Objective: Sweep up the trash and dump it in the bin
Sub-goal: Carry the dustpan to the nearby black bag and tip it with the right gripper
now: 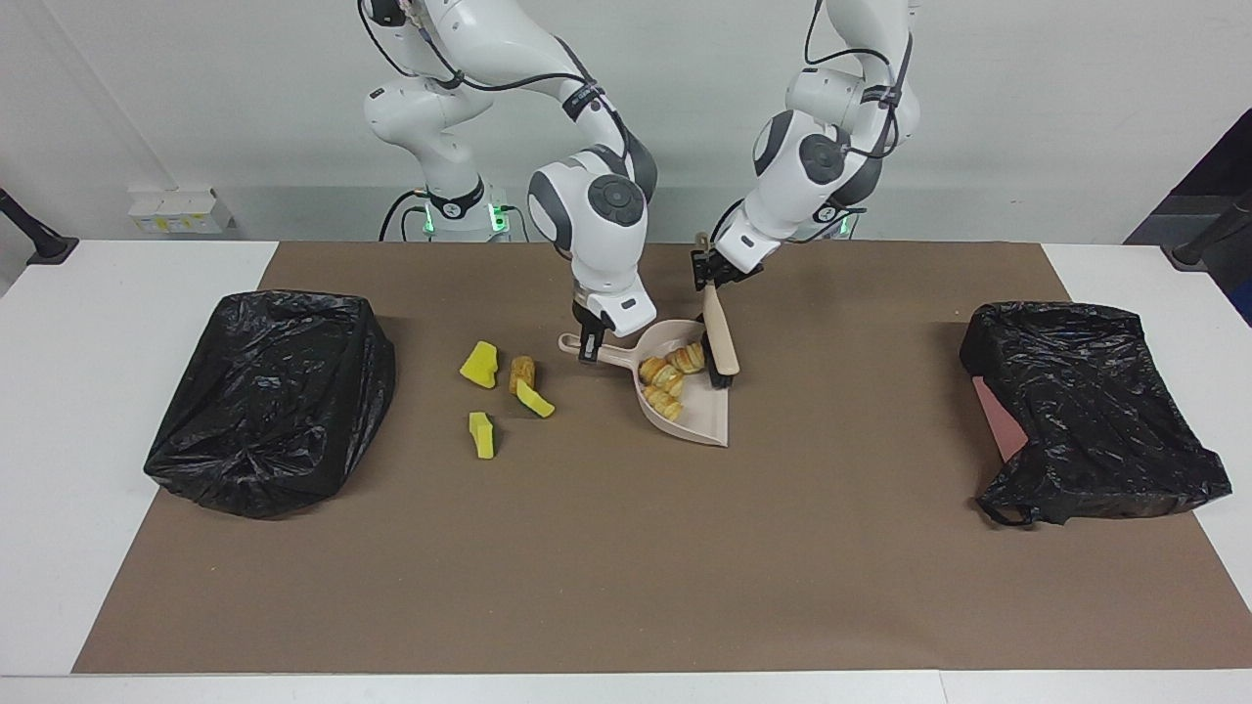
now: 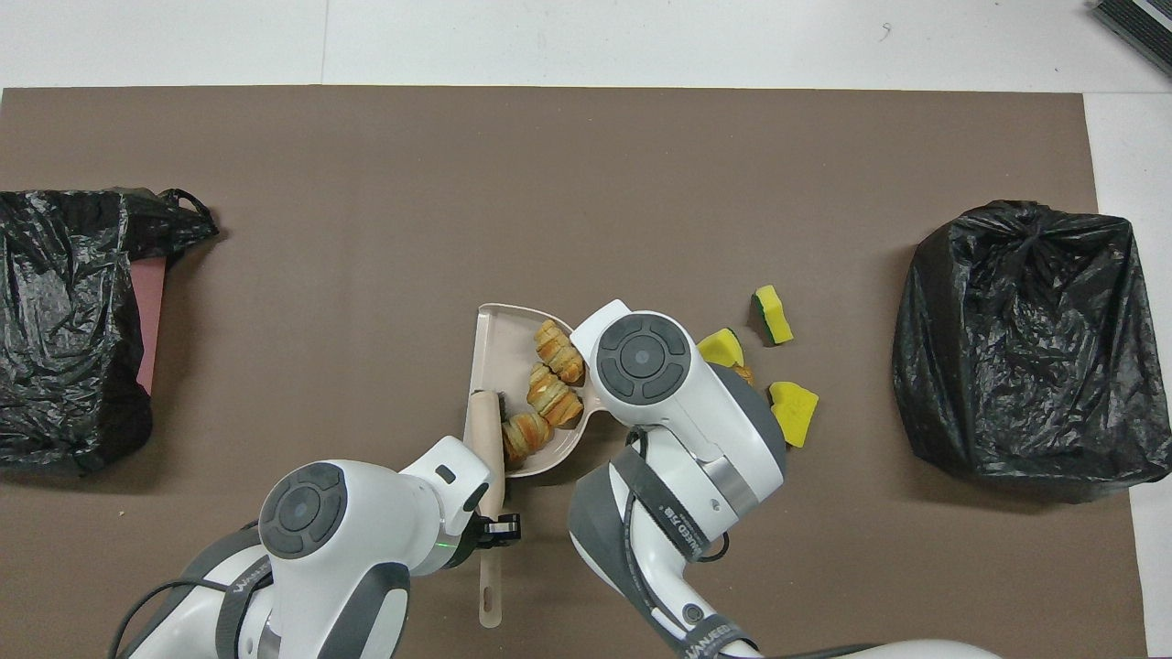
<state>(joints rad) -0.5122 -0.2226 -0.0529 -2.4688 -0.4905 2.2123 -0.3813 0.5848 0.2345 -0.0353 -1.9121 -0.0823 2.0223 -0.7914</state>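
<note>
Holding the dustpan (image 1: 685,391) by its handle, the right gripper (image 1: 589,344) is clamped tight on it, pan flat on the brown mat (image 1: 626,548) in the middle of the table. The left gripper (image 1: 712,274) is closed around the handle of the brush (image 1: 719,342), whose bristles sit at the pan's mouth, pressed against the bread pieces.

All three tan bread chunks (image 2: 548,389) now lie inside the pan, bunched toward the handle end. The rest of the trash is out on the mat, beside the pan toward the right arm's end of the table: three yellow sponge wedges (image 1: 479,364) and one brown crusty lump (image 1: 522,372) among them, loosely clustered.

I'd guess all of it is light and dry. The bread looks crumbly and likely to roll, the sponge soft and springy, so it may bounce off the bristles. None of it wants pinching; the sensible hold is on the brush and pan handles, pushing pieces with the bristles' flat side.

A black-bagged bin (image 1: 269,401) stands at the right arm's end, another bin (image 1: 1086,411) at the left arm's.
</note>
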